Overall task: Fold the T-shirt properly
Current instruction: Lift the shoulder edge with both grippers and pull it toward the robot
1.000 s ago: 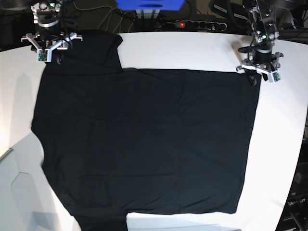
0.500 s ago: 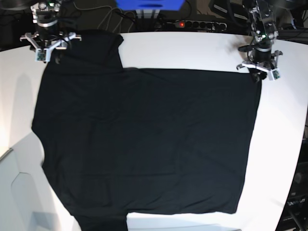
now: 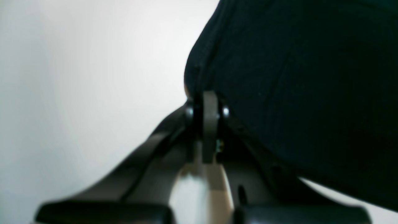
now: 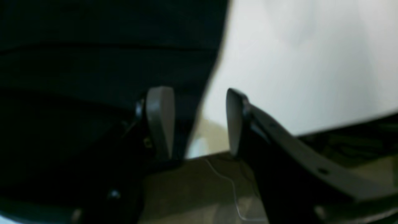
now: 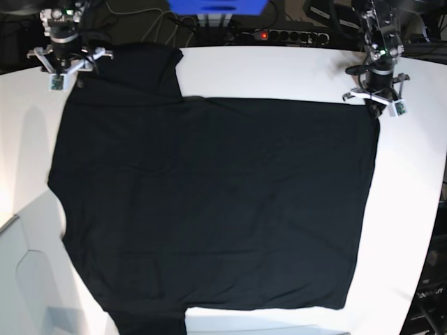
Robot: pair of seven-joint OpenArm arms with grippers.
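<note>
Left tool [image 3: 207,102] pinches one T-shirt [image 5: 209,202]; right tool [image 4: 199,121] agape.

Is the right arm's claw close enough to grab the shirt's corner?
Probably yes. The right gripper stands open right at the T-shirt edge on the white table; one fingertip is over the cloth and nothing blocks it.

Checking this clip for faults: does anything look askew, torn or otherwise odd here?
Nothing stands out. The T-shirt lies flat and whole on the white table; the left gripper pinches one corner, the right gripper is open.
</note>
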